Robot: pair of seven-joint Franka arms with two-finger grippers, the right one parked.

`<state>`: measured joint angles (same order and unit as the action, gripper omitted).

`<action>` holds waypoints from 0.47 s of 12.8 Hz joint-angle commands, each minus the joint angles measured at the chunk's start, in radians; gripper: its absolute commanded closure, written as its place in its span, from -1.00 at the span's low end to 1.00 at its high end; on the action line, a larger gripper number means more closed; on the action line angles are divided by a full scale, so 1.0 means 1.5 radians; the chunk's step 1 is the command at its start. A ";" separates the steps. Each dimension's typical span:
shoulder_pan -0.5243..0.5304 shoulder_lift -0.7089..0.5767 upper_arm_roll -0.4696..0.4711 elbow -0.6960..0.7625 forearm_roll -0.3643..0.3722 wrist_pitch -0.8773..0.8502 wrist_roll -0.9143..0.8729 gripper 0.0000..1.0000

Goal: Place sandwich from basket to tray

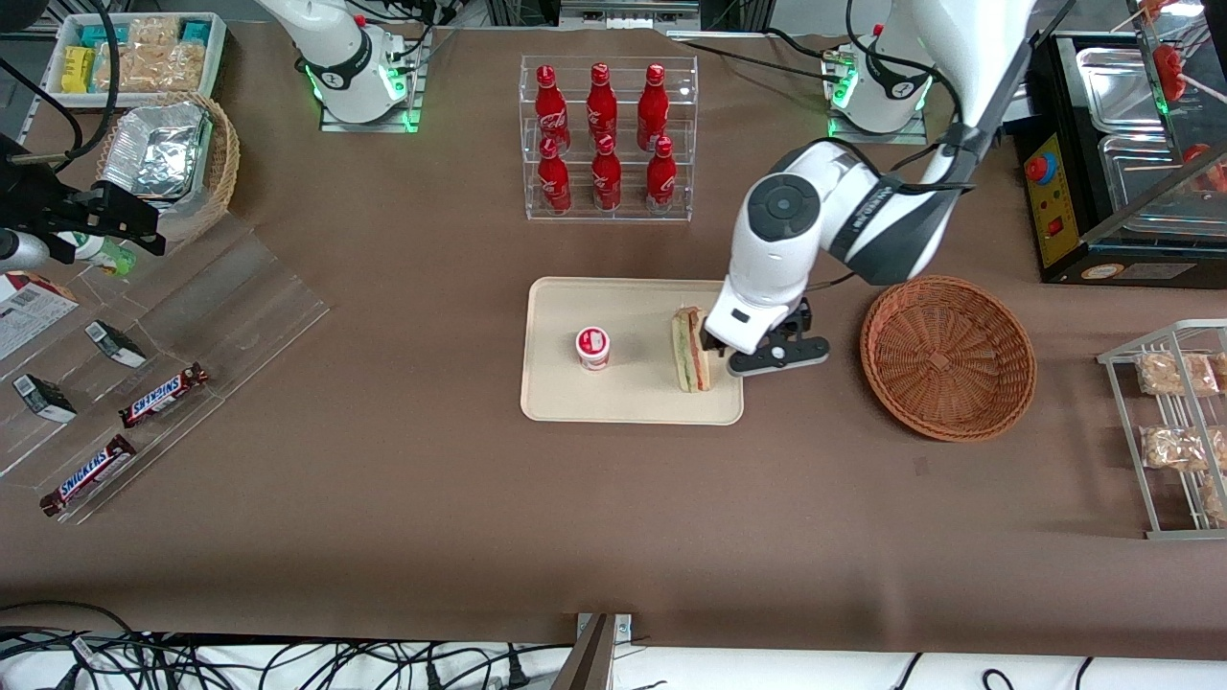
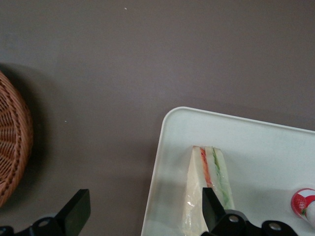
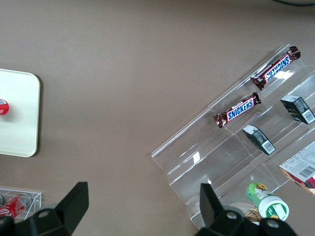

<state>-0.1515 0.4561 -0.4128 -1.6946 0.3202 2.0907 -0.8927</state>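
Observation:
The sandwich (image 1: 690, 351) (image 2: 208, 186), a wrapped wedge with red and green layers, rests on the cream tray (image 1: 633, 398) (image 2: 256, 147), close to the tray edge that faces the basket. The round reddish-brown wicker basket (image 1: 947, 356) (image 2: 12, 142) stands beside the tray toward the working arm's end and holds nothing. My left gripper (image 1: 716, 351) (image 2: 142, 214) hovers over that tray edge, open wide. One of its fingers (image 2: 210, 209) is above the sandwich. The other is over the brown table between tray and basket. Nothing is clamped.
A small red-and-white cup (image 1: 592, 347) (image 2: 304, 202) also stands on the tray. A clear rack of red bottles (image 1: 608, 139) is farther from the front camera. A wire rack of bagged snacks (image 1: 1174, 422) sits toward the working arm's end, and Snickers bars (image 1: 163, 395) lie toward the parked arm's end.

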 commanded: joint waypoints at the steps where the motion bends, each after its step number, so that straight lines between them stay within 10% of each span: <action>1: 0.040 -0.020 -0.008 0.061 -0.079 -0.095 0.104 -1.00; 6: 0.099 -0.021 -0.009 0.177 -0.097 -0.217 0.152 -1.00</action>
<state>-0.0369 0.4218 -0.4148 -1.4839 0.2018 1.8255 -0.7136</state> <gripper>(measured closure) 0.000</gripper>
